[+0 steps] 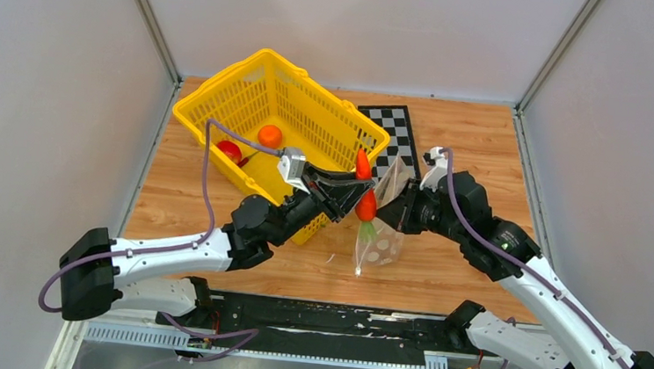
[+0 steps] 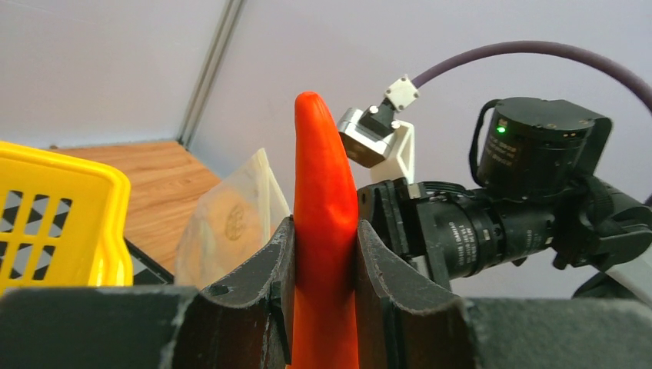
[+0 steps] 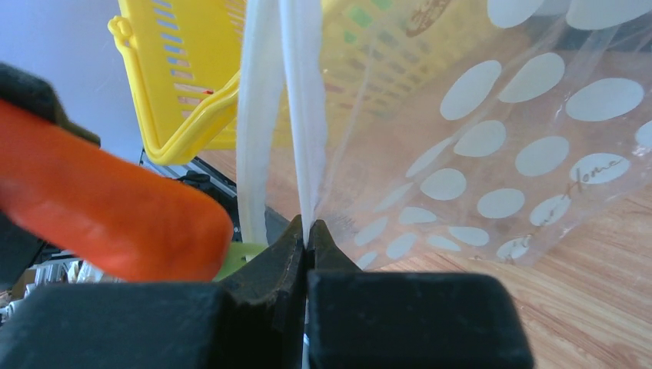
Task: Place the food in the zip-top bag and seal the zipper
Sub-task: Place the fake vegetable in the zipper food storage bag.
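Note:
My left gripper (image 1: 360, 187) is shut on an orange carrot (image 1: 366, 207) and holds it in the air, green end down, right beside the bag's mouth. In the left wrist view the carrot (image 2: 327, 192) stands up between the jaws. My right gripper (image 1: 395, 206) is shut on the pale zipper (image 3: 304, 115) of the clear polka-dot zip-top bag (image 1: 381, 237), which hangs down to the table. In the right wrist view the carrot (image 3: 100, 207) lies left of the bag (image 3: 492, 154). An orange (image 1: 269, 136) and a red tomato (image 1: 229, 151) lie in the basket.
The yellow mesh basket (image 1: 251, 99) stands tilted at the back left, close behind my left arm. A black-and-white checkerboard (image 1: 398, 133) lies behind the bag. Grey walls close in the wooden table on three sides.

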Motion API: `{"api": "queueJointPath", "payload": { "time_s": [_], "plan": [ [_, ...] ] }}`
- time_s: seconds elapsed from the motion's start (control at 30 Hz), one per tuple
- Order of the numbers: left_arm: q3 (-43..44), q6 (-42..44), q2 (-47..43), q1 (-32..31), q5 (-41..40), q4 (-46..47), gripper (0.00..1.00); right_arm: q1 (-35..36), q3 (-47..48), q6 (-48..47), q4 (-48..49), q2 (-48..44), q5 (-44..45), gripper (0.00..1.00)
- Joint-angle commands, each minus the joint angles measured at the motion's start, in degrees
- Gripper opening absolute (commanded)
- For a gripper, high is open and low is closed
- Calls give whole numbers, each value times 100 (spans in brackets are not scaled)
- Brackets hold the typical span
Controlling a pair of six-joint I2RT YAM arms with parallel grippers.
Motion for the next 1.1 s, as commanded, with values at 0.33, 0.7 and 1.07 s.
{"api": "queueJointPath", "payload": {
  "time_s": [0.33, 0.7, 1.07],
  "plan": [
    [428, 844, 98, -30, -651, -394, 11, -14, 374, -527, -174, -246, -762, 0],
    [422, 866, 224, -197, -555, -566, 12, -16, -286, 356, 911, -595, -56, 0],
    [1495, 1537, 572, -456, -627, -2846, 37, -42, 204, 140, 679, -426, -123, 0]
  ]
}}
